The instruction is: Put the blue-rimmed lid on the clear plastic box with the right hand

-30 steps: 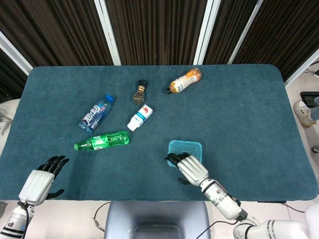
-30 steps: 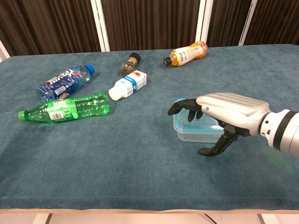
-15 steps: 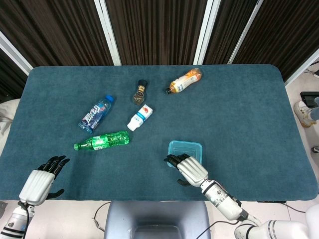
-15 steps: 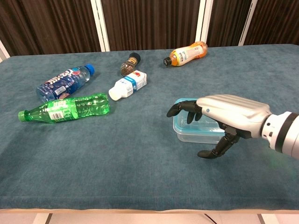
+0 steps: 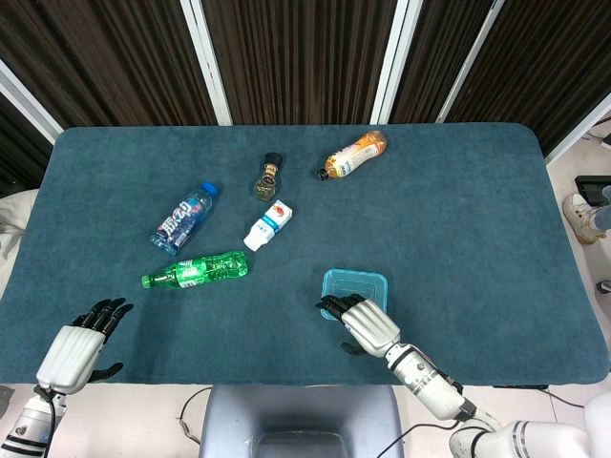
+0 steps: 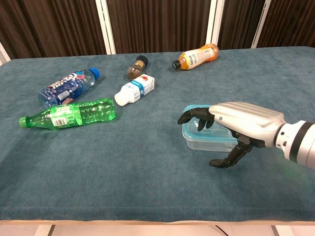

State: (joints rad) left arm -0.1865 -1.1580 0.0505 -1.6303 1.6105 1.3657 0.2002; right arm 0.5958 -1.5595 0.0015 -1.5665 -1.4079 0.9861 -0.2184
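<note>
The clear plastic box (image 6: 209,142) stands on the teal table near its front edge, right of centre. The blue-rimmed lid (image 5: 355,283) lies flat on top of it, its rim (image 6: 189,110) showing in the chest view too. My right hand (image 5: 368,322) (image 6: 242,123) hovers at the box's near side. Its dark fingers (image 6: 193,115) reach over the lid's near left corner and the thumb hangs apart below; it grips nothing. My left hand (image 5: 78,343) hovers open over the table's near left corner, seen only in the head view.
A green bottle (image 5: 196,270), a blue-capped bottle (image 5: 181,218) and a small white carton (image 5: 267,225) lie left of centre. A dark jar (image 5: 268,176) and an orange bottle (image 5: 353,155) lie further back. The table's front edge (image 6: 157,219) runs just below the right hand.
My right hand has drawn back slightly toward the front edge, uncovering a little more of the lid. The box, lid and left hand have not moved.
</note>
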